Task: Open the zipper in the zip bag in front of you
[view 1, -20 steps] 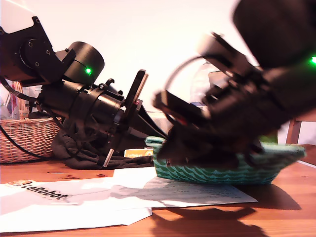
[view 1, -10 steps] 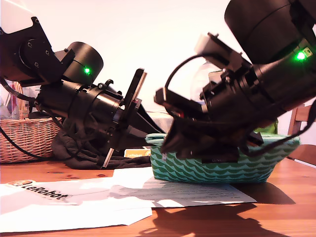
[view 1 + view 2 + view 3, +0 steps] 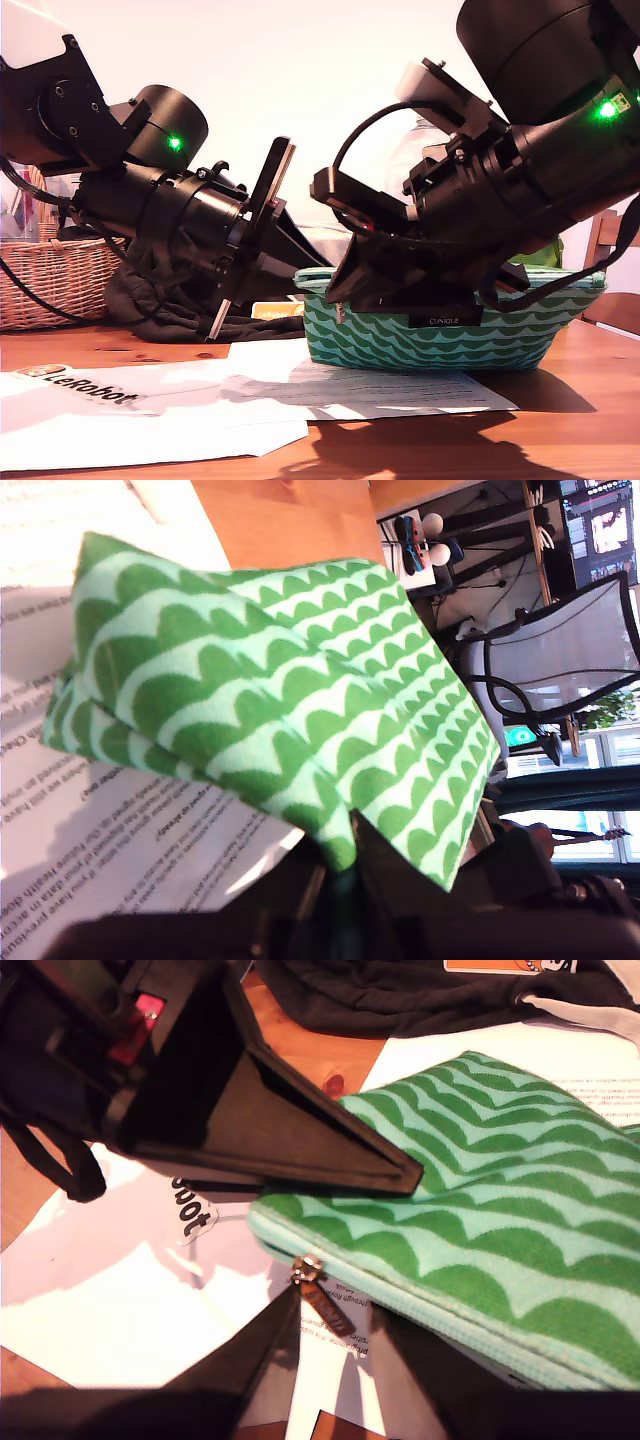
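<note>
Soft pouch pinned at one end, zipper pull waiting at the same end.

My first gripper [image 3: 335, 880] pinched an edge of the zip bag [image 3: 450, 340], lying on papers [image 3: 150, 410] at 5 o'clock of the exterior view. My second gripper [image 3: 330, 1260] stood wide around the silver pull tab [image 3: 322, 1300] of the zipper [image 3: 400, 1295]. The fabric looked limp and light, so I judged the slim tab the right hold.

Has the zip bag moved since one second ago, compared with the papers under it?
Yes. In the exterior view the zip bag has its end at that view's right risen, while the papers stayed put.
</note>
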`<state>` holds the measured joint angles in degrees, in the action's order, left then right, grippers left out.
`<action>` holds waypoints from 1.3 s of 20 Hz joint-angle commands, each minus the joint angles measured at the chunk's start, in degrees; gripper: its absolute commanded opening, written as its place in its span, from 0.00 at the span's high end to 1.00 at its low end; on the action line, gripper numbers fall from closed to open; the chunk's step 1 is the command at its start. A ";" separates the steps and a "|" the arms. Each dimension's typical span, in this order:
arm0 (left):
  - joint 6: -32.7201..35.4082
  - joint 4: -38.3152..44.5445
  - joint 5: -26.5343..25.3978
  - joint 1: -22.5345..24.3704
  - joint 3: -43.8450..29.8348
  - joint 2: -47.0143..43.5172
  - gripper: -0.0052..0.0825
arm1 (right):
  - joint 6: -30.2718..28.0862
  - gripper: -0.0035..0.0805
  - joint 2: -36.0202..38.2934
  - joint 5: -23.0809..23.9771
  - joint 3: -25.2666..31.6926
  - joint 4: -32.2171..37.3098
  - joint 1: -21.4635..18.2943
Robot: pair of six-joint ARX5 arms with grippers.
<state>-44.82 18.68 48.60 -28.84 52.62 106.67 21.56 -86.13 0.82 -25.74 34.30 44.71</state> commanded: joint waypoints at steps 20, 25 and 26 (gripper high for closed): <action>-0.35 1.07 2.08 -0.15 0.31 0.70 0.96 | 1.16 0.68 -0.66 1.07 0.11 -0.33 -0.09; -0.83 1.09 2.16 -0.15 0.31 0.70 0.96 | 1.14 0.69 -0.66 2.54 0.11 0.76 0.70; -0.83 1.09 2.19 -0.15 0.31 0.70 0.96 | 1.14 0.69 -0.66 3.04 0.11 1.27 0.98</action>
<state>-45.84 19.31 49.98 -28.84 52.62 106.67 22.52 -86.13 3.40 -25.74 34.57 45.32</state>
